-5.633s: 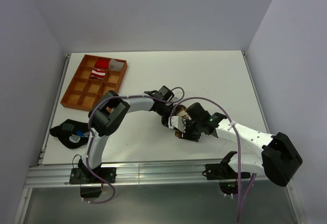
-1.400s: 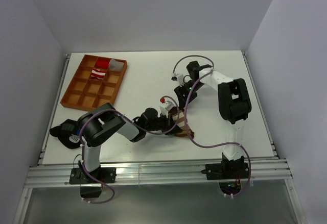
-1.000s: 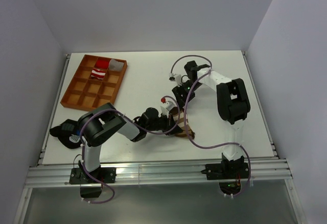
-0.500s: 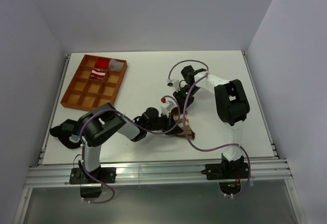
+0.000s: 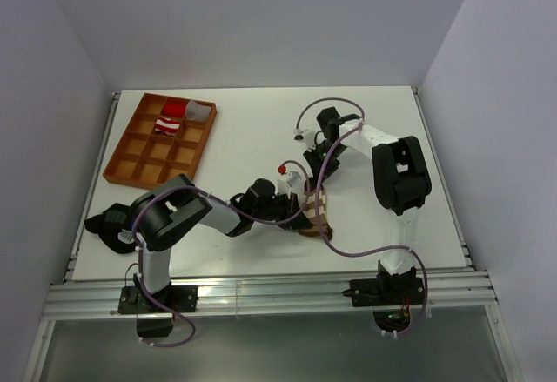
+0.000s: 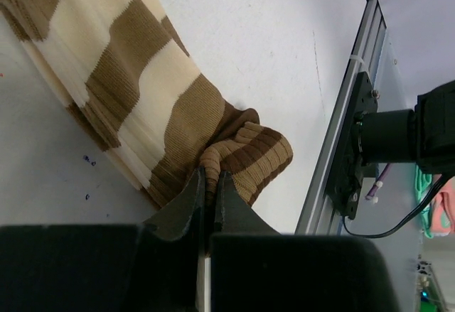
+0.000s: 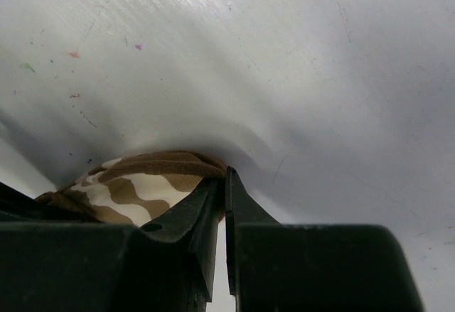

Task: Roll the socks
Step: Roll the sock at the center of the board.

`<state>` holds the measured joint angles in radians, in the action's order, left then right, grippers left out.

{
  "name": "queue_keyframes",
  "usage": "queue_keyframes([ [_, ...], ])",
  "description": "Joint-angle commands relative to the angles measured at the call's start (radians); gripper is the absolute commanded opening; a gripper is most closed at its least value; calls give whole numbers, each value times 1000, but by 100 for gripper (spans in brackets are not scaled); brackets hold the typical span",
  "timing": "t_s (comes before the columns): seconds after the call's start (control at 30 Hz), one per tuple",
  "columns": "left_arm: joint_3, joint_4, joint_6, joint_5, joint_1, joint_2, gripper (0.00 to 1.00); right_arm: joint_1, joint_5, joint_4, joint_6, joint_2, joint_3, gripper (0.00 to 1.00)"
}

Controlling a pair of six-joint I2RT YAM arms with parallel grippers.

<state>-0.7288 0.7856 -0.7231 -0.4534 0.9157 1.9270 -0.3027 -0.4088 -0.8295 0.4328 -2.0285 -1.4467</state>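
Note:
The dark-brown-and-tan sock [image 5: 317,214] lies stretched on the white table near the front middle. My left gripper [image 5: 294,213] is shut on a bunched fold at the sock's [image 6: 135,92] near end, and the pinched ribbing shows between its jaws [image 6: 208,175]. My right gripper [image 5: 311,185] reaches down from the back and is shut on the far edge of the sock [image 7: 146,178], with the brown hem caught at its tips [image 7: 225,177]. The red-and-white sock [image 5: 171,119] sits in a back compartment of the orange tray [image 5: 130,163].
A black lump with a blue spot [image 5: 115,226] lies at the table's front left. The aluminium rail [image 5: 261,295] runs along the front edge, in front of the left gripper [image 6: 348,141]. Cables loop over both arms.
My right gripper has closed on the sock's far edge and drawn back a little. The sock now lies more stretched out. The left gripper has kept its hold.

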Motion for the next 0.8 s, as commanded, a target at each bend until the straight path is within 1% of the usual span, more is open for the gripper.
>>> queue_keyframes([
  [0.0,-29,-320,-24,-53,15,46,0,17,74,131,4,59,2,11],
  [0.07,-82,-377,-33,-61,12,70,0,17,45,115,18,54,-3,15],
  [0.1,-99,-440,-42,-59,11,79,0,17,22,112,24,65,3,16],
  [0.2,-129,-457,-114,-122,-18,119,0,16,28,138,21,96,32,16],
  [0.3,-121,-457,-154,-159,-67,151,0,17,38,158,26,120,64,16],
  [0.43,-126,-479,-193,-209,-104,188,0,19,21,171,33,136,98,16],
  [0.5,-159,-517,-196,-229,-110,204,0,19,7,181,41,154,117,22],
  [0.53,-185,-563,-191,-234,-115,214,0,20,-2,185,43,165,123,25],
  [0.57,-196,-584,-190,-241,-117,220,0,20,-5,199,46,177,131,30],
  [0.6,-208,-607,-185,-245,-120,225,0,20,-7,204,50,200,146,33],
  [0.63,-231,-653,-177,-248,-124,236,0,22,-13,207,52,212,152,39],
  [0.73,-259,-712,-165,-252,-130,262,0,28,-33,211,60,261,177,47],
  [0.77,-265,-723,-167,-254,-133,265,0,37,-39,222,61,277,186,52],
])
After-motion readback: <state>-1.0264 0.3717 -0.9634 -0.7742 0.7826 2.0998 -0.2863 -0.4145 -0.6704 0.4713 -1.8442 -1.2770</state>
